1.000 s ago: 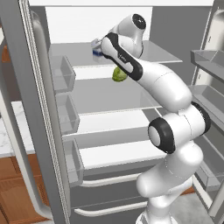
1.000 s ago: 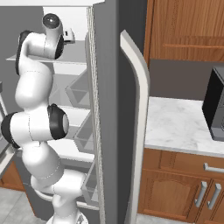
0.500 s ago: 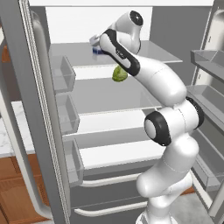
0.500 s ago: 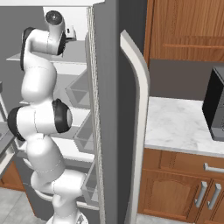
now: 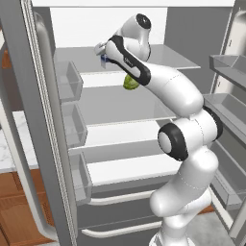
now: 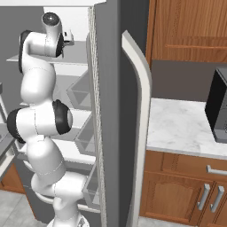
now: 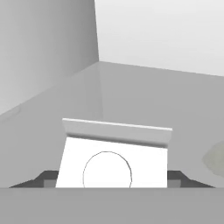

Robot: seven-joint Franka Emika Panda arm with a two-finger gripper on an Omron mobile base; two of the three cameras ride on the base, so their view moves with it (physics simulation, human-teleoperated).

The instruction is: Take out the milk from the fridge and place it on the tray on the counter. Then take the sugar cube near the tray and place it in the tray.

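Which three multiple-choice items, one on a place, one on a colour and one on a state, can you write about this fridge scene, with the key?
1. Where is the small white gable-topped milk carton?
A. on the upper shelf of the grey-and-white fridge
B. on the marble counter
C. in a door bin

2. What colour is the round vegetable under the arm?
A. red
B. green
C. orange

3. How does the two-finger gripper stand to the carton?
A. far away from it
B. lifting it out of the fridge
C. one dark fingertip at each side of it

Key: 1 A, the hand view shows the carton standing on the grey shelf near the back wall; 2 B, it is yellow-green in the left base view; 3 C, the tips flank the carton's top part in the hand view.
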